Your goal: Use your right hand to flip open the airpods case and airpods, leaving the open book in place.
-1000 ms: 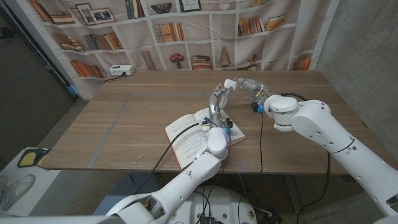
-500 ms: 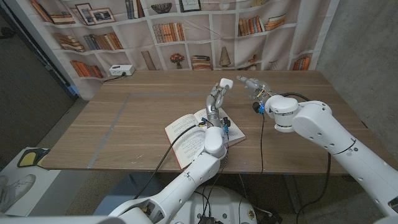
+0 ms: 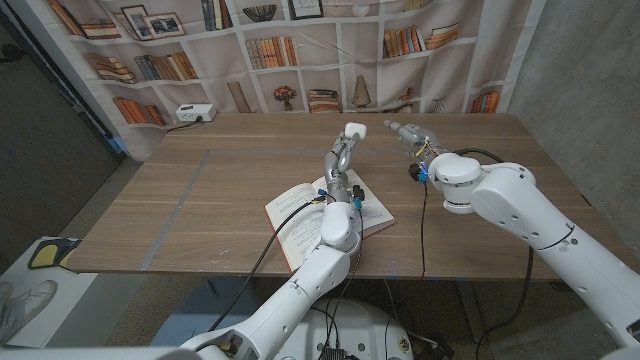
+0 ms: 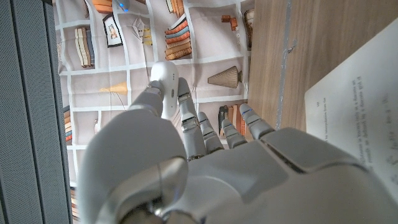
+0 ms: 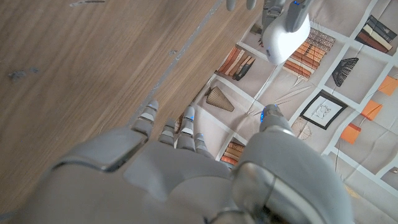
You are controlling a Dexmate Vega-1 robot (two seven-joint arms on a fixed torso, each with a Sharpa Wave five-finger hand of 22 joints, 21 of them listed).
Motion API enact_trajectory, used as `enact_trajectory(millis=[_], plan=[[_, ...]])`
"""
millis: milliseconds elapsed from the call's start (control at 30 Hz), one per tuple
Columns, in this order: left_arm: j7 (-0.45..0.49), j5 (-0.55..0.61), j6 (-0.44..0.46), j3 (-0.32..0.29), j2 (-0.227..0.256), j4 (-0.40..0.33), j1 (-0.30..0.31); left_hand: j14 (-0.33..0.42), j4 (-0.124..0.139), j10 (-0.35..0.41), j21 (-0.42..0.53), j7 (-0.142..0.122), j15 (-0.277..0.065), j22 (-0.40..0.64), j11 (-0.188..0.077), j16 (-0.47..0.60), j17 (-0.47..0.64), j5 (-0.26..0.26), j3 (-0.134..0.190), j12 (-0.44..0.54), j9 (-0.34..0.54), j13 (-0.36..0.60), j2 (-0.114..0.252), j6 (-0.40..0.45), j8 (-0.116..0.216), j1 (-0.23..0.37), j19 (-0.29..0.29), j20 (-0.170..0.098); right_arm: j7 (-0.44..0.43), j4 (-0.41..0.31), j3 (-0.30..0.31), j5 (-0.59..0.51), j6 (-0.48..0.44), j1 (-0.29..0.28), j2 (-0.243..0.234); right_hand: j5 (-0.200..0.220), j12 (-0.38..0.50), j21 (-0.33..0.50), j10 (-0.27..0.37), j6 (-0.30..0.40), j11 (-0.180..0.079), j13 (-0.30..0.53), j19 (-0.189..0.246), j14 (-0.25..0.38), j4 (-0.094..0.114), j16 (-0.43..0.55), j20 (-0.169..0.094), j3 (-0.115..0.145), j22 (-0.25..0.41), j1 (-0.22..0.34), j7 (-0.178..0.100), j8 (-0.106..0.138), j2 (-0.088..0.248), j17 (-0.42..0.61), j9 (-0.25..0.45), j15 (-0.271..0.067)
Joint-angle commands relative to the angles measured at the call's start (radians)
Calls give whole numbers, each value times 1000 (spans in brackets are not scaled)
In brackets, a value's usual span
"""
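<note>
Raised higher than a second ago, the airpods case is pinched by the left hand at 12 o'clock above the open book; the right hand, withdrawn to 3 o'clock, is seen empty with fingers apart; the lid appears unopened.

Smooth, glossy white plastic is being shown by the airpods case. A matt wood grain is being displayed by the table, and printed paper by the open book.

Right hand withdrew from airpods case; left hand raised it.
</note>
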Motion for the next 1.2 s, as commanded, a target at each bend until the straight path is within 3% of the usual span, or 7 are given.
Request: enact_trajectory(millis=[33, 500, 867, 1200], plan=[[-71, -121, 13, -31, 18, -77, 43, -8, -1, -6, -2, -88, 2, 4, 3, 0, 2, 9, -2, -5, 6, 3, 4, 90, -2, -5, -6, 0, 6, -16, 0, -59, 55, -29, -14, -5, -7, 0, -5, -7, -4, 0, -8, -10, 1, 3, 2, -1, 3, -10, -6, 4, 0, 1, 3, -5], [-137, -246, 36, -51, 37, -147, 69, -14, 1, -6, -1, -89, 4, 5, 5, -1, 2, 9, -6, -7, 7, 3, 3, 94, -3, -8, -8, 6, 15, -41, -5, -129, 74, -38, -26, -20, -17, -1, -13, -4, -7, -6, -20, -17, -3, 5, 2, 0, 3, -10, -10, 7, 2, 0, 3, -7], [-133, -257, 29, -49, 30, -139, 68, -15, 2, -5, -1, -88, 3, 5, 5, 0, 2, 10, -7, -8, 8, 4, 4, 94, -4, -10, -9, 6, -8, -81, -56, -226, -6, 14, -22, -33, -28, -2, -25, -2, -6, -11, -29, -23, -8, 6, 2, 0, 3, -9, -12, 9, 3, 0, 3, -7], [-89, -217, 19, -50, 25, -124, 69, -13, 2, -2, -2, -91, 3, 5, 3, 1, 2, 10, -8, -8, 9, 4, 4, 93, -5, -11, -12, 7, 27, -85, -112, -309, -42, 66, -23, -40, -32, -2, -23, -1, -9, -14, -35, -25, -12, 7, 1, 1, 3, -5, -14, 10, 2, -1, 3, -9]])
